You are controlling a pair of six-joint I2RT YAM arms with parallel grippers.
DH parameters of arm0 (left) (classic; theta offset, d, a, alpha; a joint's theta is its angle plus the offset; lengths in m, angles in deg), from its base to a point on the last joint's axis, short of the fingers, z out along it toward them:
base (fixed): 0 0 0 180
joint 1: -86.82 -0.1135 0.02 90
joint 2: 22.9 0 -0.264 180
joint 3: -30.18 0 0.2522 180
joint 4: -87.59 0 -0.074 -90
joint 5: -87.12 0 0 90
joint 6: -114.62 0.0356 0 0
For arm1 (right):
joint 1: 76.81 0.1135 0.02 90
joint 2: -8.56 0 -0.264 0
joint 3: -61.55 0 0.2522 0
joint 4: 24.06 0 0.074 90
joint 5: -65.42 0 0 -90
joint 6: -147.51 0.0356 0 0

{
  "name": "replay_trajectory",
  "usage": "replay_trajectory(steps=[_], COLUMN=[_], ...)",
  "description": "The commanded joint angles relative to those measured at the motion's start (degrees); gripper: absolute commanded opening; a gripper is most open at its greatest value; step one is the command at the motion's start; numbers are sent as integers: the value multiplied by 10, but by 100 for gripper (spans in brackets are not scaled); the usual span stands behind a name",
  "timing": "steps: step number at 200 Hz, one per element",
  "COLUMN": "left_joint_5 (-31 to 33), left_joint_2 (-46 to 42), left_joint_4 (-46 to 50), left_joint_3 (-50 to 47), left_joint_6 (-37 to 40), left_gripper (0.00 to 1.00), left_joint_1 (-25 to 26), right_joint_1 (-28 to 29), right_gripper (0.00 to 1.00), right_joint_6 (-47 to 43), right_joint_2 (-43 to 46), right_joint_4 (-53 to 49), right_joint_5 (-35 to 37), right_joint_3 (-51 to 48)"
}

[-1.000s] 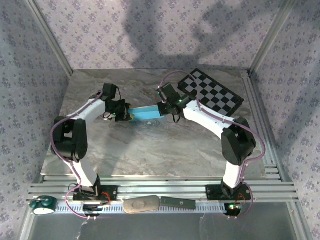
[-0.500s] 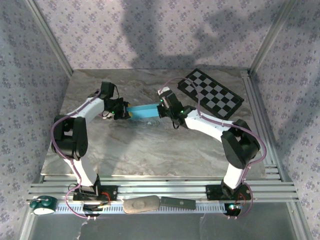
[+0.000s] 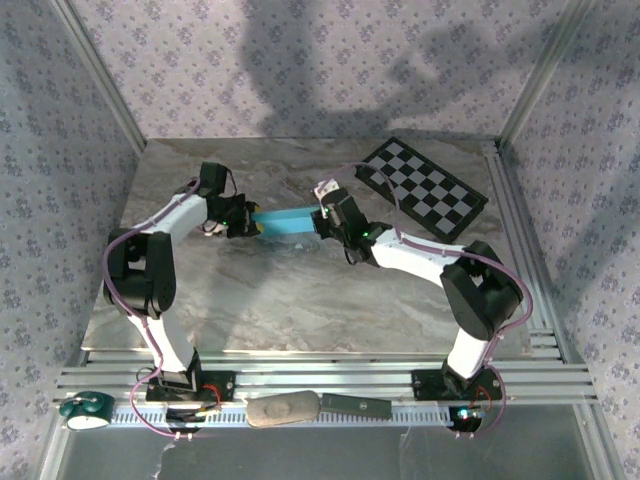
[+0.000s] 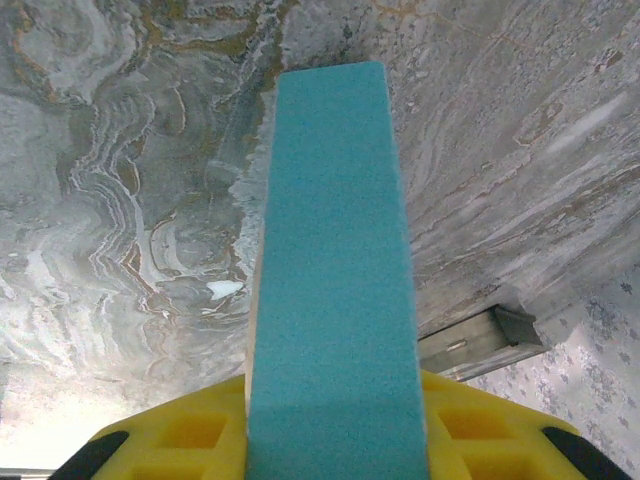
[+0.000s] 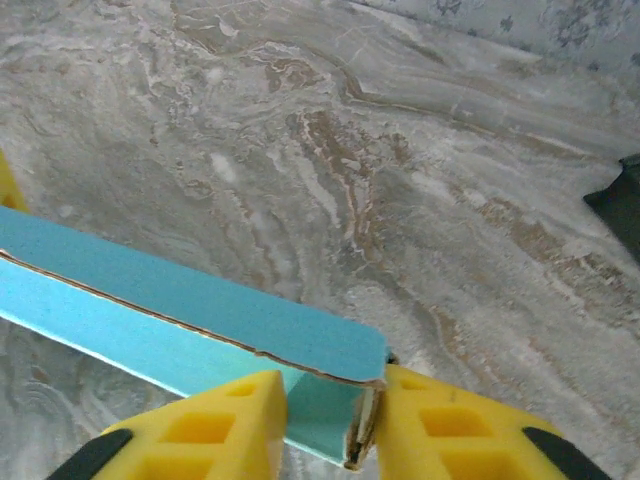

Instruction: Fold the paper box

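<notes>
Top external: left gripper pinches one end of the paper box, right gripper opens around the other, checkerboard nearby.

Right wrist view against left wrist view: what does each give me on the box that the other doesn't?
Right wrist: the paper box seen side-on, with a raw card edge running along its fold, and its end corner sitting in the right gripper.

Left wrist: one broad turquoise face running away from the left gripper to its far end, plus a metal rail beyond the table edge.

Both: the turquoise box between yellow fingers, above the marble tabletop.
</notes>
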Motion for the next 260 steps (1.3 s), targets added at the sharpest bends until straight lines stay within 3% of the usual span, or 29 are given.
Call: replay_trajectory(steps=[1,55,143,171,202,260], left_joint_5=[-10,-7,-5,-7,-5,-5], left_joint_2=[45,45,44,44,43,45], left_joint_4=[-2,-3,-2,-1,4,8], left_joint_3=[-8,-8,-7,-5,-2,5], left_joint_6=[-4,-5,-10,-9,-6,-5], left_gripper=[5,0,0,0,0,0], left_joint_1=[8,6,4,3,3,3], right_joint_1=[19,6,-44,-61,-116,-136], right_gripper=[36,48,54,53,40,41], right_joint_6=[12,30,107,128,178,192], right_joint_2=[11,47,110,124,102,12], right_joint_4=[-57,-88,-108,-105,-109,-161], right_joint_5=[-95,-148,-279,-264,-285,-309], right_joint_3=[-6,6,19,16,33,147])
